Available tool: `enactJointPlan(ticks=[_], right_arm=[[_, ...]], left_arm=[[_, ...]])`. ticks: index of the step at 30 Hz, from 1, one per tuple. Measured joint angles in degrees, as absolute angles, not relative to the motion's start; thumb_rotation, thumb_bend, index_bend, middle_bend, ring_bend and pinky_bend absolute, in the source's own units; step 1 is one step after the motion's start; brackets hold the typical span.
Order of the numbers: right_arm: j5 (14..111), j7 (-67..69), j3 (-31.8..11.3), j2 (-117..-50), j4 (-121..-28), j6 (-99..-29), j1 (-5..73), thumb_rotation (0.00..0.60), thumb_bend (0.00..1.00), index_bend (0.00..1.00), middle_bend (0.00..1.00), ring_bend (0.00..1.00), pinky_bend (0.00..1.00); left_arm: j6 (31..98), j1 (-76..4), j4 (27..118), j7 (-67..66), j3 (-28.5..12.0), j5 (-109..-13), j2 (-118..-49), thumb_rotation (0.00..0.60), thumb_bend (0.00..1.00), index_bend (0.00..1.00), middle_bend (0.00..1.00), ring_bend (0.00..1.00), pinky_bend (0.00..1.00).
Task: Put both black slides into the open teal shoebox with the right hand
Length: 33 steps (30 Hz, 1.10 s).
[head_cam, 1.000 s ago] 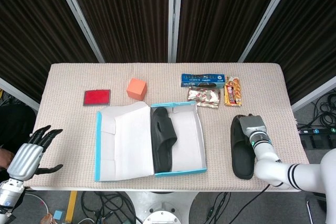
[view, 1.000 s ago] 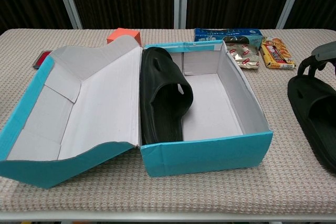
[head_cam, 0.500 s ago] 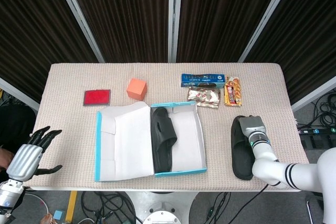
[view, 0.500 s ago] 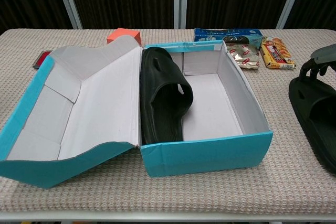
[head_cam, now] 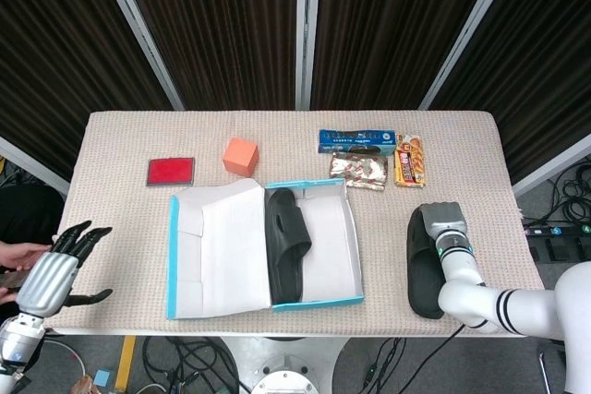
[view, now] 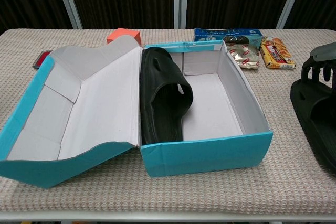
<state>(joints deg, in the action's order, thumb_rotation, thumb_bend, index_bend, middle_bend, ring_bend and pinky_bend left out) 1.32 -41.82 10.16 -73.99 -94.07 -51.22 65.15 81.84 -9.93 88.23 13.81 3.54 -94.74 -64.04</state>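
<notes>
on beige table (head_cam: 120, 145), right hand (head_cam: 440, 220) curls over loose slide's (head_cam: 424, 269) far end; grip unclear.

Shoebox (head_cam: 173, 256): teal outside, pale grey-white inside, lid flap the same. Slide in box (head_cam: 286, 246): plain black. Second slide (head_cam: 425, 269), at 3 o'clock from box: black. Right hand (head_cam: 443, 220): grey shell, dark fingers; arm white with black bands. Left hand (head_cam: 55, 269): silver back, black fingers. Tablecloth (head_cam: 120, 145): beige, fine woven fleck. Cube (head_cam: 241, 156) at 11 o'clock: orange. Flat case (head_cam: 171, 172): red, dark rim. Biscuit pack (head_cam: 356, 141): blue. Foil packet (head_cam: 358, 171): silver and red. Snack bar (head_cam: 409, 161): orange-yellow. Curtains (head_cam: 222, 25): black, finely ribbed.
</notes>
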Motion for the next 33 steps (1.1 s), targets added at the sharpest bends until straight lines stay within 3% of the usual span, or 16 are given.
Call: enactJointPlan(ticks=[11,23,33], right_arm=[[8.8,-36.8,6.2,-72.3,-95.4,-54.2,60.9,0.600,0.16,0.55,0.50,0.45,0.67],[19.0,-30.2,1.7,-62.0,-105.5,-58.6,56.0,0.600,0.16,0.57,0.51,0.46,0.68],[33.8,-19.9,-3.9,-51.7,-116.3,-63.9,49.3,0.600,0.17,0.59,0.52,0.48,0.69]], left_arm=[[80.1,-11.0,90.1,11.8,2.5,-93.3,-64.1,0.600,0.00,0.11,0.15,0.01,0.09],[81.7,-10.3,89.1,12.8,3.4,-95.1,-63.9,0.600,0.00,0.11,0.15,0.01,0.09],[82.5,-10.3,89.7,12.2,3.5,-96.0,-63.8,0.600,0.00,0.11,0.15,0.01,0.09]])
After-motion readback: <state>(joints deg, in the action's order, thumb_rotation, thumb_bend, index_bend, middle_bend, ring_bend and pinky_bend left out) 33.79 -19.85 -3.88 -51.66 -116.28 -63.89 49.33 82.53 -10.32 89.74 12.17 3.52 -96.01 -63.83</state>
